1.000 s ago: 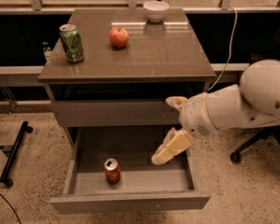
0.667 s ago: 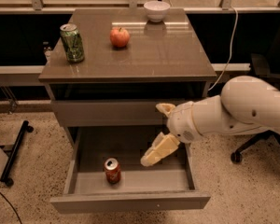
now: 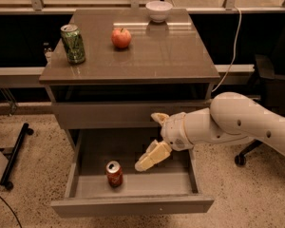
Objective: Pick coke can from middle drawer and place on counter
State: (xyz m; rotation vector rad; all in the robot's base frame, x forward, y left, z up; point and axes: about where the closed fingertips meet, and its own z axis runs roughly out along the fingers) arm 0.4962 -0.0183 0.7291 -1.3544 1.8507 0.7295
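A grey drawer cabinet stands on a speckled floor, seen from above and in front. Its middle drawer (image 3: 133,205) is pulled out, showing a grey inner floor. The coke can (image 3: 114,173), red with a silver top, stands upright on that floor, left of centre and close to the front panel.

A white robot arm (image 3: 237,122) reaches in from the right. Its gripper (image 3: 147,140) hangs over the drawer, right of the can. The two cream fingers are spread wide apart: one points up beside the closed drawer front above, and the other (image 3: 153,156) slants down and left into the drawer. The lower fingertip is near the can's top but apart from it. The gripper holds nothing and touches nothing visible.

On the glossy grey-brown counter (image 3: 147,65) a taller green can (image 3: 73,43) stands at the left, a red apple (image 3: 121,37) near the middle, and a small white bowl (image 3: 159,11) at the back edge.
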